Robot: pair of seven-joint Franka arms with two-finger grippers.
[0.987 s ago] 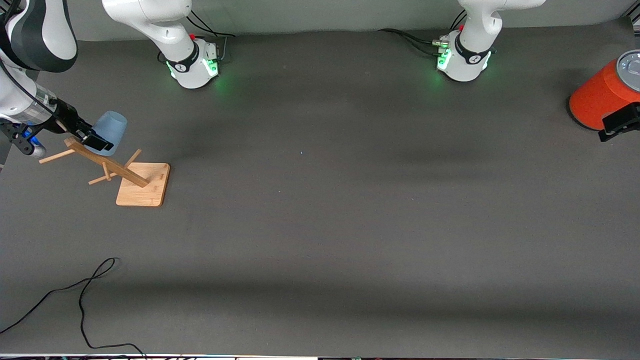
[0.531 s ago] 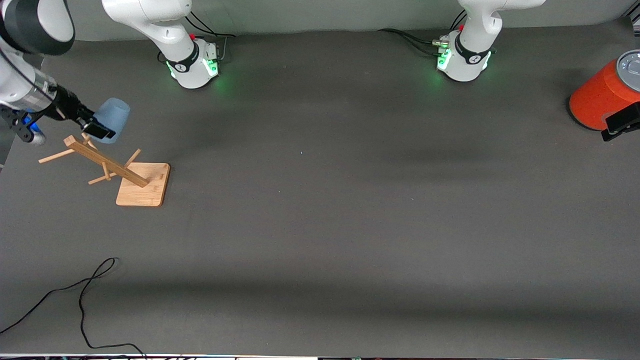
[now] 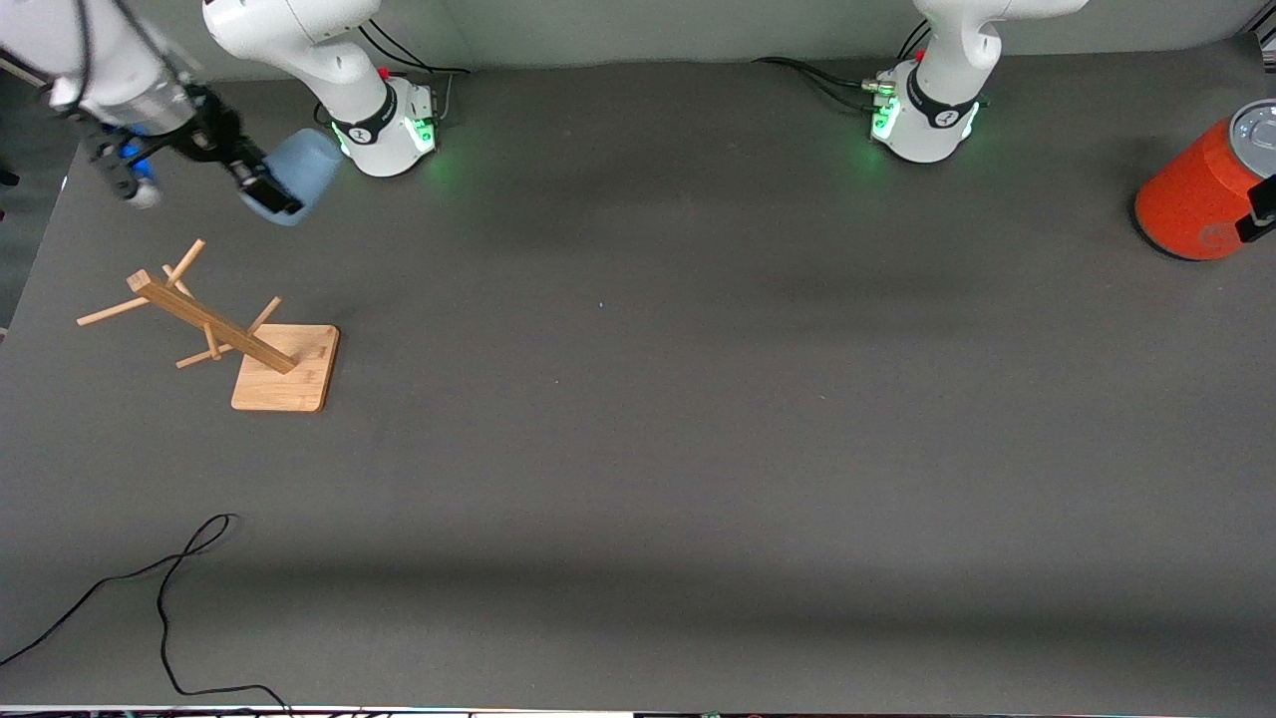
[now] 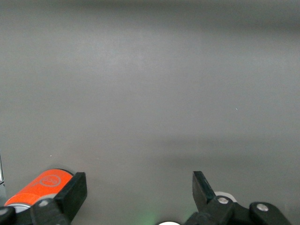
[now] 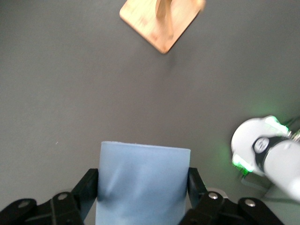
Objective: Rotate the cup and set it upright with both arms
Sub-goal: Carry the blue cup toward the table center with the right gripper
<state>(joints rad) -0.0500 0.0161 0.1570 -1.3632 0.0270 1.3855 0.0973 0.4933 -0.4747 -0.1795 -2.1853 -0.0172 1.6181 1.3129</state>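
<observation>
At the upper left of the front view the right gripper (image 3: 261,189) is clamping the cup (image 3: 299,172), one black finger (image 3: 271,196) lying across its lower edge; it is hanging in the air over the bare mat beside the right arm's base (image 3: 389,125), above and clear of the wooden rack (image 3: 214,329). The right arm (image 3: 120,75) is entering from the top left corner, its wrist pointing down and toward the frame's centre, so the cup is lying tilted, neither upright nor fully inverted. In the right wrist view the pale-blue cup (image 5: 142,183) is filling the lower middle of the picture, a finger (image 5: 89,190) pressing on each of its two sides, with the rack's square base (image 5: 159,21) at the top edge and the green-lit base (image 5: 255,150) at the lower right. Below the rack in the front view, a black cable (image 3: 164,598) is looping across the table (image 3: 698,399) in the lower left corner. Moving right, the left arm's base (image 3: 927,110) is glowing green at the top of the frame. At the right edge the orange cylinder (image 3: 1201,194) is standing, and only a dark sliver of the left gripper (image 3: 1264,214) is showing against it. In the left wrist view the left gripper (image 4: 139,190) is holding its two fingers (image 4: 72,192) wide apart with nothing between them, over bare mat, the orange cylinder (image 4: 44,185) lying in the lower left corner of that picture.
</observation>
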